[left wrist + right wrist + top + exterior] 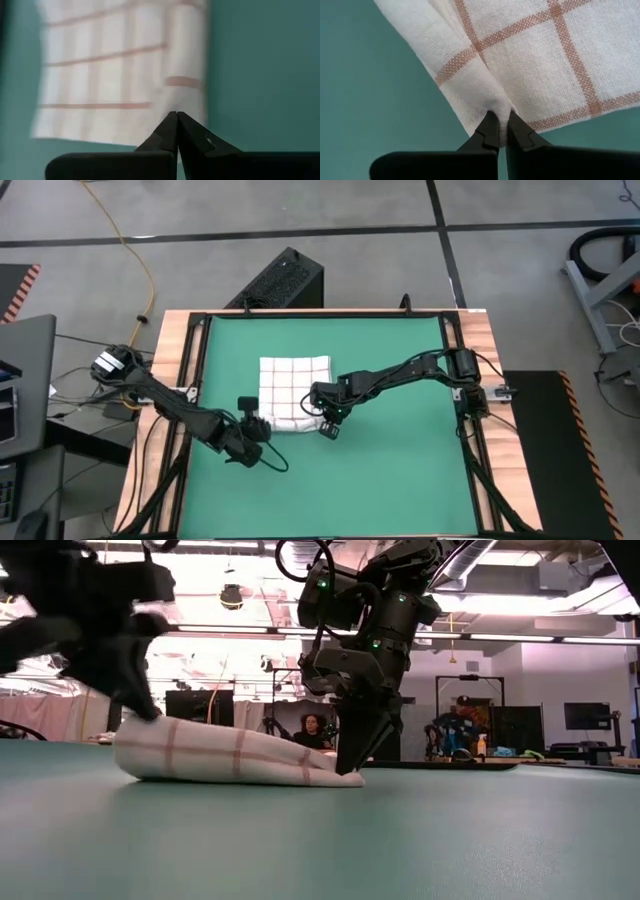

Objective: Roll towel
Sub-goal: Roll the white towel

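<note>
Two dark grippers were at the towel (293,392) when we looked, one down at its near right corner and one moving above its near left corner. The towel was a soft white woven cloth with a thin red check, and it lay a little left of the middle of the smooth green mat (400,470), inside the wooden-edged table (170,380). From above it looked roughly square; its near edge was bunched and thicker than the rest. In the low view we saw it as a long, low hump with a rounded left end and a flat tapering right end, resting on the mat.

The right gripper (498,131) stood at the towel's near right corner. Its slim, pointed black fingers were nearly together, and in the right wrist view we saw a small pleat of the cloth pinched between the tips, the weave puckered and creased upward from that point. In the low view the same gripper (350,762) came down steeply onto the thin right end of the hump.

The left gripper (176,119) was above the towel's near left corner. Its fingers were pressed fully together, tips meeting in a sharp point above the cloth's near edge; we could not tell whether any fabric was caught between them. In the low view its arm showed only as a dark blurred mass above the towel's rounded left end.
</note>
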